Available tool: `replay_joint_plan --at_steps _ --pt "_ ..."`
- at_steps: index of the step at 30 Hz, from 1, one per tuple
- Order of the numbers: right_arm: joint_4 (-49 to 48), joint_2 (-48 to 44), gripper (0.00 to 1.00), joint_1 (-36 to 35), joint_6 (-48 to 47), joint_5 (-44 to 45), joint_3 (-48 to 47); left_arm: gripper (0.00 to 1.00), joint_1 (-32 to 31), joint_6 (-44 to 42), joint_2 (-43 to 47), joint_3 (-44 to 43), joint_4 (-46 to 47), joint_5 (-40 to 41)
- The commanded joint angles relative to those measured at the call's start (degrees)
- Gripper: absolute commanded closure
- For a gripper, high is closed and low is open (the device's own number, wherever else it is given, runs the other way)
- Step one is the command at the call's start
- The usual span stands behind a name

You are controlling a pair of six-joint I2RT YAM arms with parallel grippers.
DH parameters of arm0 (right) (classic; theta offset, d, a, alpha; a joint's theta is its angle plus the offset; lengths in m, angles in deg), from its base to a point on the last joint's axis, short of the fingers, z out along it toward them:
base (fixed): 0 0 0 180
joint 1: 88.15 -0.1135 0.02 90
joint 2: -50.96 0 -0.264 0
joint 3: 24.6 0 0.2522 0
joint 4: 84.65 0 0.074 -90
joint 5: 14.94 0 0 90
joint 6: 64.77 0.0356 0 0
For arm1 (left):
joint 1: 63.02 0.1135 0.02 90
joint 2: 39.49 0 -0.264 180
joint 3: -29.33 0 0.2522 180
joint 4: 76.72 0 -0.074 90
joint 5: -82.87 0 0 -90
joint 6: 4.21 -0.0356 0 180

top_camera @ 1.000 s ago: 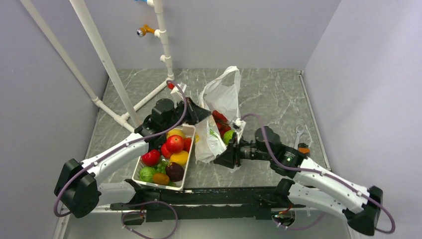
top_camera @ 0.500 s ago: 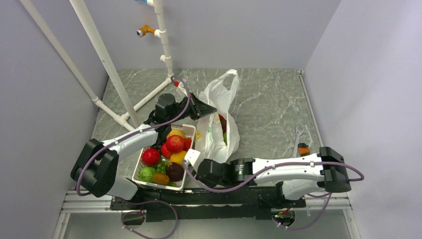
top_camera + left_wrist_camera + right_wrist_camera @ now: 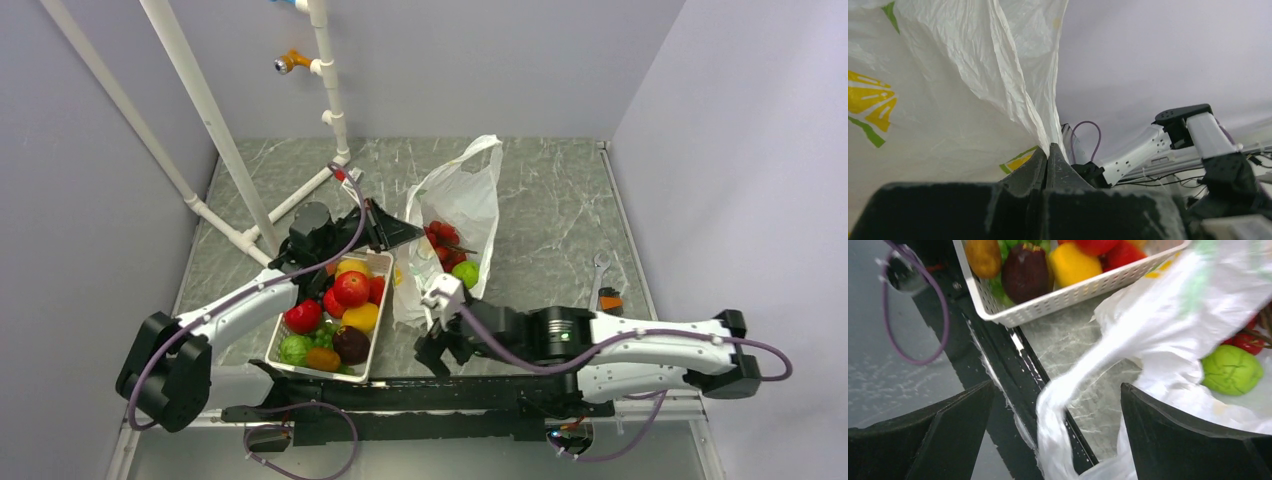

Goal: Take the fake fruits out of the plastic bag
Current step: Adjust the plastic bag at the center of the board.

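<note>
The plastic bag [image 3: 462, 195] lies on the table with its mouth spread toward me. Inside it show a bunch of small red fruits [image 3: 440, 240] and a green round fruit [image 3: 464, 272]. My left gripper [image 3: 412, 232] is shut on the bag's left rim; in the left wrist view its jaws [image 3: 1048, 151] pinch the white film [image 3: 958, 95]. My right gripper [image 3: 432, 352] stands open at the bag's near edge. In the right wrist view a loose strip of the bag [image 3: 1068, 405] runs between its wide-apart fingers, ungripped, with the green fruit [image 3: 1230, 369] to the right.
A white mesh basket [image 3: 378, 325] full of fruit sits just left of the bag; in the right wrist view its corner [image 3: 1063, 297] is close. A white pipe frame [image 3: 215, 130] stands at the back left. A small wrench [image 3: 600, 270] lies at the right.
The right gripper has stayed at the near edge of the bag and opened wide. The bag's mouth has spread and its top handle has shifted right. The left gripper keeps its pinch.
</note>
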Motion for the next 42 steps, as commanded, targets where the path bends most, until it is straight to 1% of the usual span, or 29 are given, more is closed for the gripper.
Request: replay_joint_plan --at_steps 1,4,7,9,11,12,13,16,17,19,21,24,26,29,33,34,35,37,38,40,42 --pt "5.9 -7.9 0.01 2.2 1.8 2.0 -5.4 1.0 0.1 -6.4 4.4 1.6 -2.3 -0.3" --pt "8.0 -11.4 0.01 3.3 2.0 3.8 -8.1 1.0 0.1 -6.9 5.0 2.7 -2.0 -0.1" --pt "9.0 -12.9 0.01 4.0 1.7 5.7 -9.6 1.0 0.1 -6.6 5.3 3.7 -0.9 0.0" --pt "10.3 -12.9 0.01 4.7 4.5 11.3 -10.5 1.0 0.1 -6.7 5.5 4.2 -0.4 -0.1" --pt "12.9 -11.9 0.01 7.4 9.1 17.7 -11.3 1.0 0.0 -7.0 6.2 5.1 0.2 -0.3" --pt "13.0 -11.3 0.01 10.0 9.9 17.6 -11.6 1.0 0.0 -7.3 6.8 5.8 0.2 -0.2" --pt "12.4 -10.6 0.01 13.8 10.1 15.4 -11.5 1.0 0.1 -7.6 7.7 6.6 -0.1 0.1" --pt "12.1 -6.5 0.01 26.6 12.5 5.7 -11.4 1.0 0.0 -8.8 10.0 8.5 -3.1 1.3" --pt "11.1 -5.1 0.01 29.2 12.3 2.6 -10.5 1.0 0.0 -9.1 10.8 9.0 -4.1 1.6" --pt "10.0 -0.8 0.0 31.6 12.6 -0.1 -9.8 1.0 0.0 -9.4 12.2 10.3 -5.1 2.3" --pt "8.5 4.4 0.0 31.8 12.1 0.2 -10.2 1.0 -0.2 -9.9 13.1 11.1 -7.1 2.8" --pt "6.8 10.4 0.0 31.9 11.7 4.0 -11.1 1.0 -1.0 -11.4 15.1 12.4 -10.6 3.6" --pt "8.1 14.1 0.01 32.0 12.6 8.3 -11.9 1.0 -1.8 -12.5 17.2 13.4 -13.7 5.2" --pt "8.7 15.8 0.1 32.0 15.1 13.0 -9.2 1.0 -3.5 -14.9 21.7 14.3 -20.5 8.3" --pt "5.5 11.4 0.26 32.0 16.6 15.1 -2.0 1.0 -8.0 -18.9 26.7 13.5 -33.1 14.7" --pt "4.4 10.0 0.33 32.0 16.6 14.9 -0.3 1.0 -9.7 -19.3 27.5 13.6 -37.0 16.2" --pt "2.8 8.5 0.39 32.0 16.5 14.4 1.3 1.0 -10.8 -19.4 28.2 13.9 -38.6 17.5" --pt "0.0 6.1 0.59 32.0 16.4 13.6 4.6 1.0 -12.8 -18.8 29.2 15.1 -40.1 18.8" --pt "-0.7 5.3 0.66 32.0 16.9 13.9 5.8 1.0 -13.7 -18.3 29.5 15.9 -40.2 19.0" --pt "-1.2 4.1 0.75 31.9 17.4 15.4 7.4 1.0 -15.6 -17.6 29.8 16.9 -41.1 19.8" --pt "-1.3 3.1 0.78 32.2 18.3 17.6 8.8 1.0 -17.7 -17.3 29.9 16.9 -43.7 22.8"
